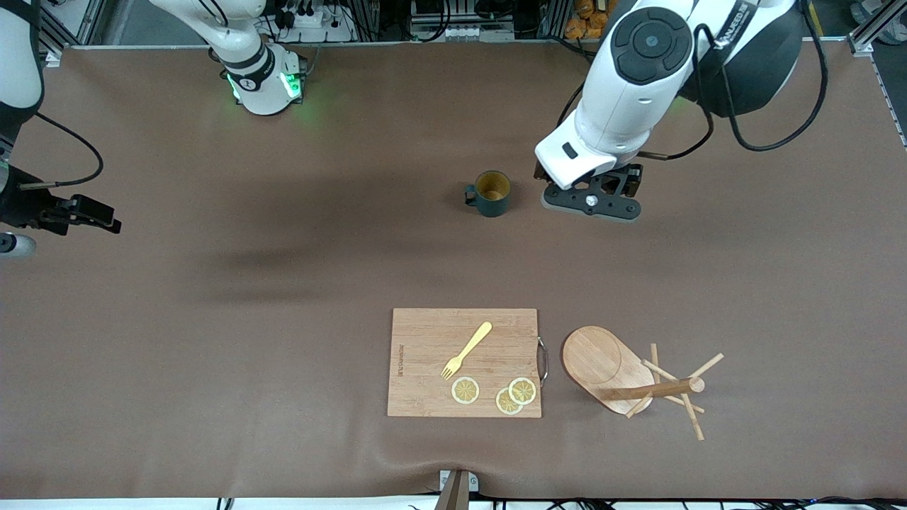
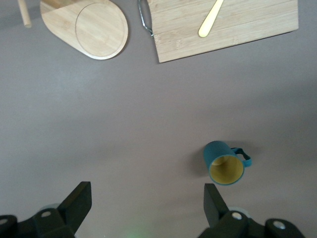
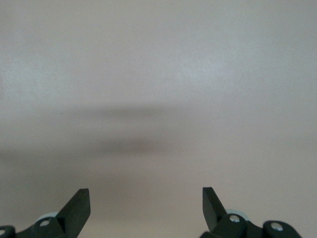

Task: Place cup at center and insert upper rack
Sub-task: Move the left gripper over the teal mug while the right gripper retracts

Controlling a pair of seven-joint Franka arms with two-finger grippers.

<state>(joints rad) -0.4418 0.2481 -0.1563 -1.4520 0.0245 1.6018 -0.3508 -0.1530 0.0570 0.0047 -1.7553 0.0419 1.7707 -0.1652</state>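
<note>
Nothing is done yet: the teal cup stands upright on the bench, beside the left end effector, whose fingers are spread and empty. The wooden mug tree stands upright beside the cutting board, nearer the front camera. The right end effector waits, spread, over the right arm's end.

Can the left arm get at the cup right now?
Probably yes. The left claw hangs open over bare table beside the cup, which stands upright and alone, with nothing between them.

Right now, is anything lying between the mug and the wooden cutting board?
No. The front view shows only bare brown table between the cup and the cutting board.
</note>
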